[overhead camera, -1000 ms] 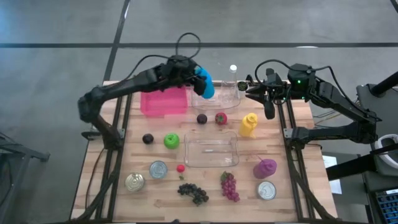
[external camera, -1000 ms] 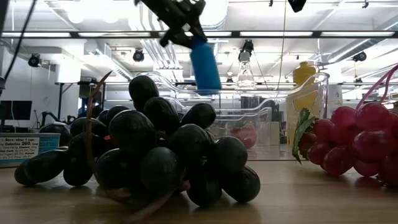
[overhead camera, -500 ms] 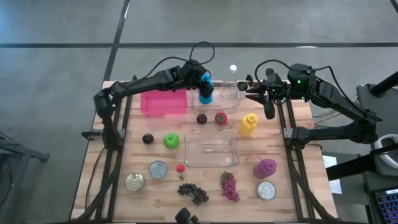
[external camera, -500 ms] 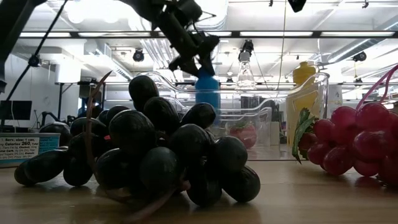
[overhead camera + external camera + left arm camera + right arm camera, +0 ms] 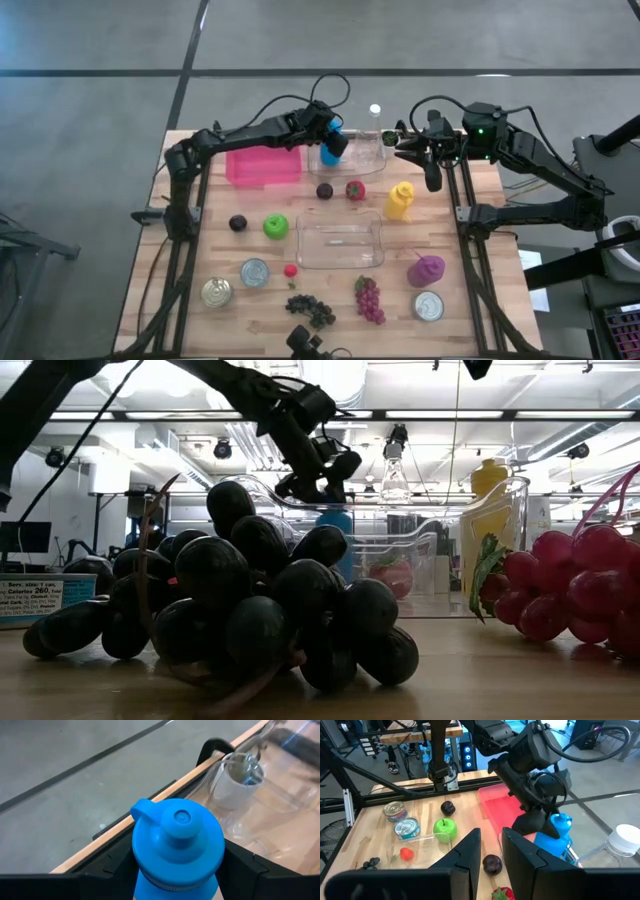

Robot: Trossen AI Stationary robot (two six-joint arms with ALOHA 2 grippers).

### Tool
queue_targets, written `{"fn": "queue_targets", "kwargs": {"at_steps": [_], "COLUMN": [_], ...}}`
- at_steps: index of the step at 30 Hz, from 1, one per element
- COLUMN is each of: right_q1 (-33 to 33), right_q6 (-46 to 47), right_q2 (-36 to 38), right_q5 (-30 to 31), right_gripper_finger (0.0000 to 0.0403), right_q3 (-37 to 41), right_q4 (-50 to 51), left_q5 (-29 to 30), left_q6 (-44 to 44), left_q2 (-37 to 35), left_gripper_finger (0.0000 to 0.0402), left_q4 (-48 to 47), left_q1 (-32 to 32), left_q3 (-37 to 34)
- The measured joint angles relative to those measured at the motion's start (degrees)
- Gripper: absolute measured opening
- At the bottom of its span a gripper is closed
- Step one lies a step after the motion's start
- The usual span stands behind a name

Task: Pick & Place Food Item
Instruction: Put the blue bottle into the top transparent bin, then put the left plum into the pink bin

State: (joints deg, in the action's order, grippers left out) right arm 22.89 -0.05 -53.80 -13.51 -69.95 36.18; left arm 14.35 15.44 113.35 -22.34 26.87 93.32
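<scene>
A blue bottle (image 5: 177,837) with a blue cap stands upright in the clear container (image 5: 352,155) at the table's far edge. My left gripper (image 5: 329,132) is shut on it, coming in from the left. In the low view the bottle (image 5: 334,522) shows through the container wall below that gripper (image 5: 322,468), and dark grapes hide its base. My right gripper (image 5: 490,855) hovers above the table's far right (image 5: 405,143). Its fingers stand a little apart with nothing between them. My left gripper pinches the blue bottle's body just below the cap (image 5: 150,881) between its two fingers (image 5: 107,870), one on each side. The fingers slant down from the table's left. The bottle stands upright inside the clear container. Whether its base rests on the floor is hidden.
A capped clear bottle (image 5: 375,112) stands in the same container, a pink box (image 5: 263,164) to its left. A second clear container (image 5: 340,245) sits mid-table. Around it lie a plum (image 5: 325,190), strawberry (image 5: 355,189), yellow bottle (image 5: 399,200), apple (image 5: 275,226), cans, grapes (image 5: 311,310) and purple bottle (image 5: 426,269).
My left gripper has gone down with the blue bottle, reaching farther toward the table's right. The bottle, held high and tilted before, has sunk into the far clear container and now stands upright. My right arm has kept still.
</scene>
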Motion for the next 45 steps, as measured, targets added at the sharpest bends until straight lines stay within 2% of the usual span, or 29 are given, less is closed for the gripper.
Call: {"fn": "queue_targets", "kwargs": {"at_steps": [6, 10, 21, 29, 36, 45], "right_q1": [0.01, 0.01, 0.01, 0.01, 0.01, 0.0], "right_q6": [0.0, -0.01, -0.01, -0.01, -0.01, -0.01], "right_q2": [0.0, 0.0, 0.0, 0.0, 0.0, 0.0], "right_q5": [0.01, 0.01, 0.01, 0.01, 0.01, -0.01], "right_gripper_finger": [0.007, 0.0077, 0.0093, 0.0093, 0.0077, 0.0066], "right_q3": [0.0, 0.0, 0.0, 0.0, 0.0, 0.0], "right_q4": [0.0, 0.0, 0.0, 0.0, -0.02, 0.0], "left_q5": [0.16, 1.09, 1.14, 1.14, 1.29, 0.63], "left_q6": [0.0, 0.04, 0.0, -0.46, -3.26, -4.97], "left_q2": [0.13, 0.22, 0.3, -0.81, -6.66, -18.25], "left_gripper_finger": [0.0226, 0.025, 0.0391, 0.0372, 0.0362, 0.0356], "left_q4": [1.06, 1.12, 1.11, 0.96, -1.35, -17.42], "left_q1": [0.0, 0.09, 0.13, 0.17, 0.15, -2.35], "left_q3": [0.0, 0.0, 0.0, 0.33, 0.2, 0.16]}}
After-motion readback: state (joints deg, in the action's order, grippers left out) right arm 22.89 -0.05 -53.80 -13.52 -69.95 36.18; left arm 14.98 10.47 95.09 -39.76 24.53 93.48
